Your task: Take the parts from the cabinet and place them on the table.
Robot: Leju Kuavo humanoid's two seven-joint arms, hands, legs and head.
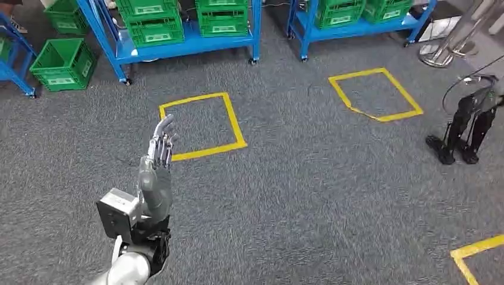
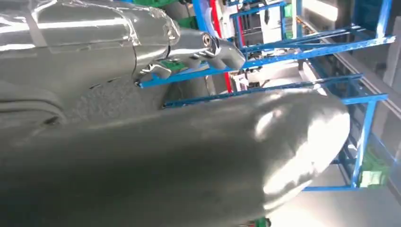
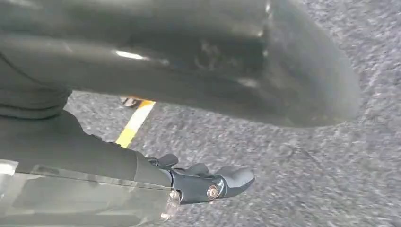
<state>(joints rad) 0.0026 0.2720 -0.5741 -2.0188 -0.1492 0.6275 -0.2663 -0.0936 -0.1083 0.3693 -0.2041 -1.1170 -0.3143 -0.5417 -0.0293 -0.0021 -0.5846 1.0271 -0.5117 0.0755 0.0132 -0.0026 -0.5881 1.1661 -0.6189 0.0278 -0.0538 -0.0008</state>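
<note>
Your left robot hand (image 1: 161, 145) is raised, fingers extended and holding nothing, right robot hand (image 3: 208, 182) likewise empty; parts presumably lie in green crates (image 1: 156, 22) on blue racks (image 1: 184, 44) ahead, so approach squarely before reaching.

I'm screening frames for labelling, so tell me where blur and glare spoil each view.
Head view: mostly sharp, the left hand and green crates clear, slight softness at the edges. Left wrist view: the near thumb is a defocused mass with a bright glare patch; the blue racks behind are washed out by strong light. Right wrist view: the right hand is fairly crisp, the carpet smeared.
</note>
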